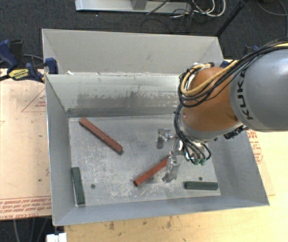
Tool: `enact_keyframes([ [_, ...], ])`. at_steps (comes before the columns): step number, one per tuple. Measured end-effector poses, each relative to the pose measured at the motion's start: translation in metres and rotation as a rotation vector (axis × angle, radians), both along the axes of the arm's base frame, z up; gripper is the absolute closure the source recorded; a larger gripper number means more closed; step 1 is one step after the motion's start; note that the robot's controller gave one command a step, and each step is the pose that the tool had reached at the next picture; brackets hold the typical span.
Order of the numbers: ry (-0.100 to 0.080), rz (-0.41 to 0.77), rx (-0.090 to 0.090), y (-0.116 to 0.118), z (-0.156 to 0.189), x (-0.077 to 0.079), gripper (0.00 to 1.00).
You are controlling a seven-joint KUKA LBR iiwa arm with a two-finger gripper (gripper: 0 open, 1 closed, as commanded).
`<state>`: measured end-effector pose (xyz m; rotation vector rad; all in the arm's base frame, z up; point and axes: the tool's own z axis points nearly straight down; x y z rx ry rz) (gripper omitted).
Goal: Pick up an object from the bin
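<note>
Reddish-brown stick (150, 173), slim and slanted, lies with the tool (167, 155) open at its right end.

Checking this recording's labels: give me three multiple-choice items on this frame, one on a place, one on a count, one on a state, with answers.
1. Where is the gripper?
A) over the dark stick by the left wall
B) at the right end of the middle reddish stick
C) in the near-left corner
2. How many sticks lie in the bin?
A) two
B) four
C) six
3. How does the far-left reddish stick lie?
A) upright
B) flat, touching nothing else
C) across a dark stick
Answers: B, it sits right at that stick's end; B, two reddish plus two dark sticks; B, it lies alone on the floor.
</note>
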<state>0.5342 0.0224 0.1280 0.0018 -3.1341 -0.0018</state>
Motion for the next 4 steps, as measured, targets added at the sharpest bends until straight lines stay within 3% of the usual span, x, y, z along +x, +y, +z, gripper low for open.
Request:
enact_keyframes([
  [1,-0.002,0.072,0.0,0.003,-0.062,-0.007,0.0],
  [2,-0.01,0.071,0.0,0.003,-0.057,-0.005,1.0],
  [3,-0.017,0.103,0.0,0.014,0.065,-0.019,1.0],
  [4,-0.014,0.384,-0.001,-0.025,0.153,-0.039,1.0],
])
